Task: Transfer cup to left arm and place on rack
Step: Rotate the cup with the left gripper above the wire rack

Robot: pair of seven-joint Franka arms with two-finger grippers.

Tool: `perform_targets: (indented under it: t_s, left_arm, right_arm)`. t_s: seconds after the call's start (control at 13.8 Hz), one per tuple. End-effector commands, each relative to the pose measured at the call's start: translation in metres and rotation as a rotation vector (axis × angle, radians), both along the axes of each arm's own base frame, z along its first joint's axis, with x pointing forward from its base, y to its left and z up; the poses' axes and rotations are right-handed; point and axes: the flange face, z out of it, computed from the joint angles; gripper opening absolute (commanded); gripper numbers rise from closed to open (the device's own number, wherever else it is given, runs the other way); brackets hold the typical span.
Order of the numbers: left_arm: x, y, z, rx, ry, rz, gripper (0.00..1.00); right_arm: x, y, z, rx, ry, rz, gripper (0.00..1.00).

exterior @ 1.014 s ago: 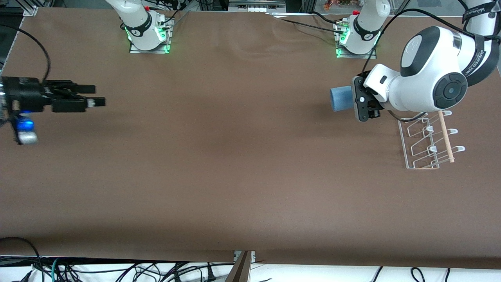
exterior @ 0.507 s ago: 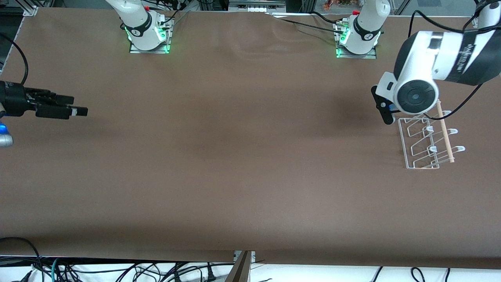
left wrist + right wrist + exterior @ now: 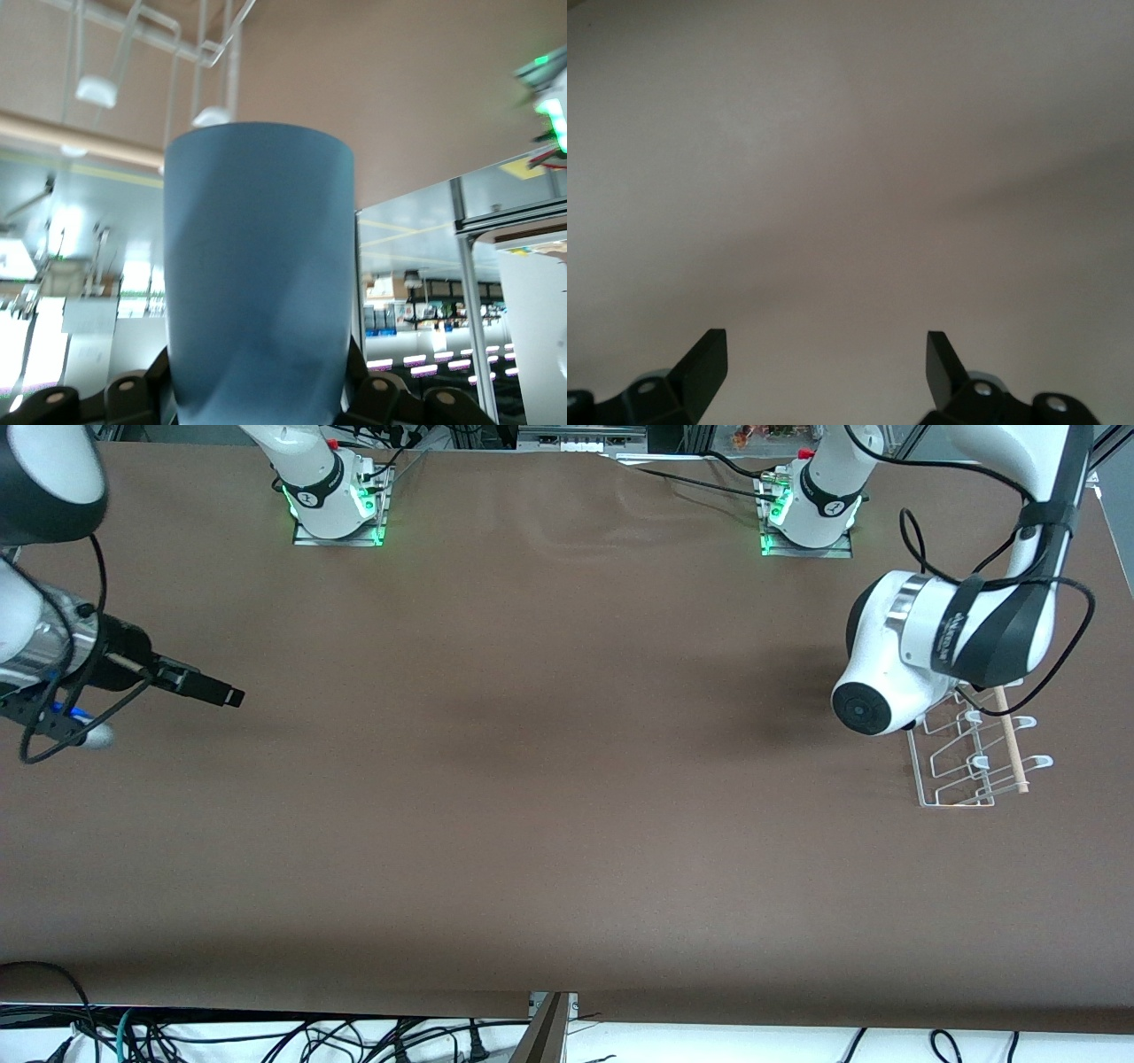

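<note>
Front view told most of the story: a second earlier the left arm [image 3: 921, 660] had been holding the cup out sideways over bare table, clear of the rack [image 3: 966, 753]. By this moment it had swung round and dropped its wrist right over the rack's end farthest from the front camera, so from that angle the cup and the left gripper were both hidden under the white wrist housing.

The left wrist view filled the gap. The cup [image 3: 259, 274] sat square in the left gripper [image 3: 259, 403], clamped from both sides down at its narrow end, with its wide rim pointing toward the rack's prongs [image 3: 208, 117] and the wooden dowel [image 3: 84, 142]. How close the rim was to the prongs, I couldn't tell.

The right gripper [image 3: 208, 689] had backed off toward the right arm's end of the table over bare cloth. In the right wrist view its fingers [image 3: 704, 359] were spread wide with nothing between them, so it looked to be just waiting.

My read: the handover part was done and only the placing was left. The arm had gone from carrying to lining up, and the next bit would need the cup's mouth steered onto a prong without bumping that light wire frame around.
</note>
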Motion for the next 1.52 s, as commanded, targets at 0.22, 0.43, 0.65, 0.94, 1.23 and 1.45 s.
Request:
perform_targets:
  t_s: [0.22,0.43,0.65,0.94,1.23,1.45]
  left_arm:
    - [-0.013,0.032,-0.031,0.120,-0.083,-0.057,0.07]
    - [-0.011,0.050,-0.042,0.113,-0.106,-0.084,0.07]
    - [-0.014,0.061,-0.054,0.104,-0.108,-0.095,0.07]
    - [-0.022,0.071,-0.074,0.086,-0.117,-0.124,0.08]
    - [-0.023,0.068,-0.084,0.077,-0.112,-0.132,0.12]
    - [-0.022,0.067,-0.088,0.074,-0.107,-0.136,0.54]
  right_arm:
    - [-0.035,-0.019,-0.012,-0.166,-0.065,0.205,0.99]
    - [-0.032,-0.018,-0.023,-0.223,-0.051,0.284,0.99]
    - [-0.030,-0.048,-0.022,-0.213,-0.047,0.347,0.99]
    - [-0.031,-0.059,0.001,-0.203,-0.052,0.370,0.99]
    - [-0.033,-0.054,0.023,-0.193,-0.028,0.384,0.99]
    - [-0.034,-0.058,0.023,-0.189,-0.023,0.412,0.99]
